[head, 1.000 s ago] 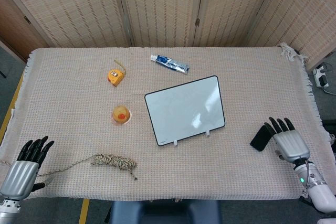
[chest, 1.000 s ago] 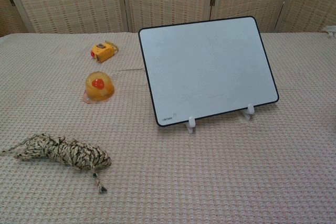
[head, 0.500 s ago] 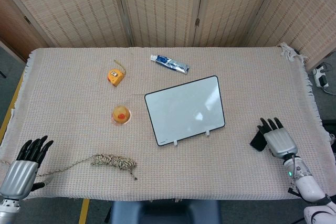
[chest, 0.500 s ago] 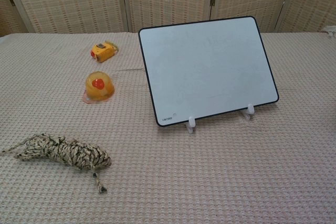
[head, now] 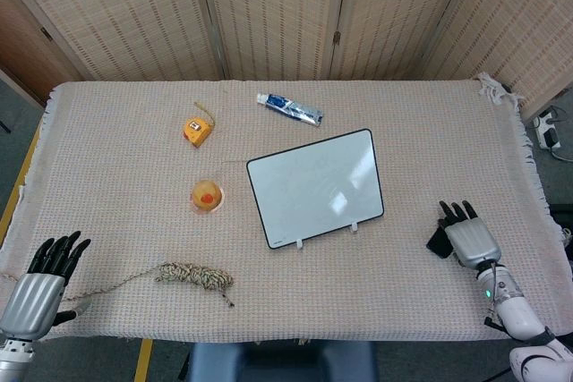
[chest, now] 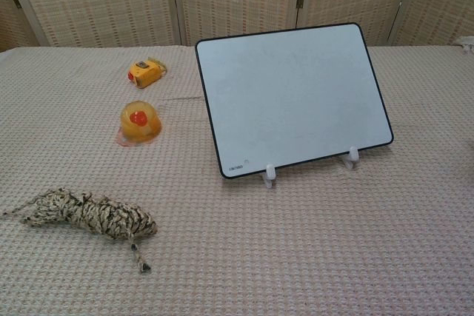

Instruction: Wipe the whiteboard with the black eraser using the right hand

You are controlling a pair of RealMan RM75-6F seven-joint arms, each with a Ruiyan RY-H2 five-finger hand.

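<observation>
Two views cover this moment. Head view: the right hand [head: 471,241] has moved left toward the table's centre over the past second and now lies on top of the black eraser [head: 436,241], of which only a dark sliver shows at the hand's 9 o'clock side. Its fingers [head: 457,211] are extended and slightly apart, laid over the eraser; whether any of them has closed around it cannot be told. The eraser lies at 4 o'clock from the whiteboard [head: 314,187], well apart from it. The left hand [head: 40,292] rests at the table's near left corner, fingers spread, holding nothing. Chest view: neither hand nor the eraser appears; the whiteboard [chest: 292,97] stands tilted back on its two white clips, unmoved. Judgement: the grasp step is in progress and wiping has not begun.
</observation>
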